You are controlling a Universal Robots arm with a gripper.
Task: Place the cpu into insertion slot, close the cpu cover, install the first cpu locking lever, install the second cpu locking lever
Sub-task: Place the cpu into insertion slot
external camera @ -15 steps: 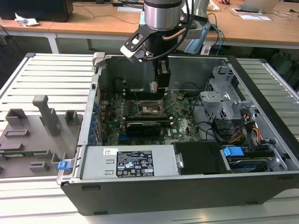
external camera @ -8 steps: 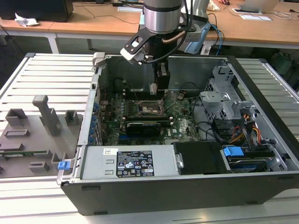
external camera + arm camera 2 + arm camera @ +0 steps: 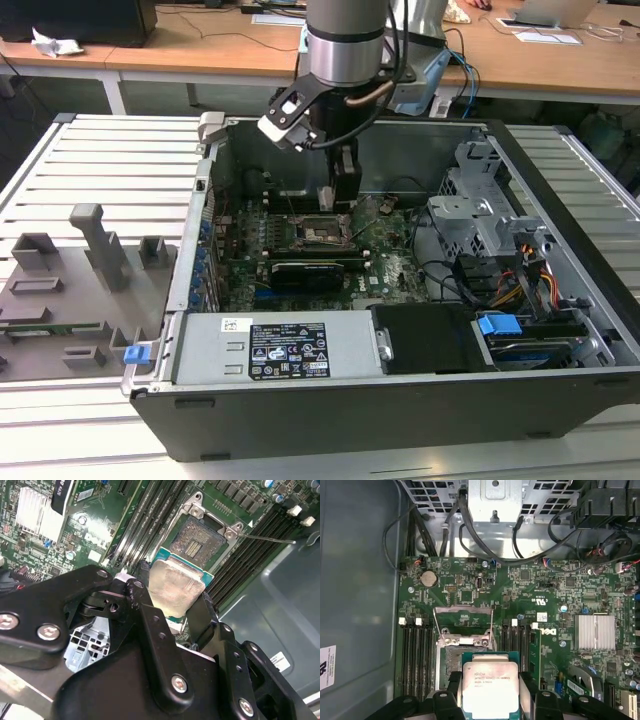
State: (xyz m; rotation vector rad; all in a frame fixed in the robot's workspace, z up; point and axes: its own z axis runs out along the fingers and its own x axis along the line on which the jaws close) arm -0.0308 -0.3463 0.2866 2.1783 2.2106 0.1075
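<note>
Tool: the black tool [image 3: 173, 591] is clenched on the chip, one finger on each of two opposite edges. The first wrist view [image 3: 490, 679] shows the same grasp from the other side.
Chip: the chip [image 3: 177, 582] has its silver top up and its green edge showing. It hangs in the grasp over one edge of the socket and is not seated. I cannot tell whether it touches the rim.
Socket: the socket [image 3: 199, 541] lies just beside the chip. Its dark centre is bare, inside a metal rim with two screws on one side.
Cover: the cover [image 3: 464, 610] is swung open past the socket's screwed side, and green board shows through its window.
Lever: a thin metal lever [image 3: 270, 539] sticks out sideways from a corner of the socket.
Memory slots: long black slots [image 3: 417, 655] run along both sides of the socket.
Circuit board: the green circuit board [image 3: 520, 585] carries a round battery [image 3: 428, 578] and a ribbed silver heat sink [image 3: 595, 631].
Case: the open computer case [image 3: 430, 150] lies on its side, and the arm [image 3: 345, 40] reaches down into it from above.
Worktop: the grey slatted worktop [image 3: 100, 150] carries the case, with grey holders [image 3: 95, 255] at the exterior view's left.
Behind: wooden desks [image 3: 200, 50].
</note>
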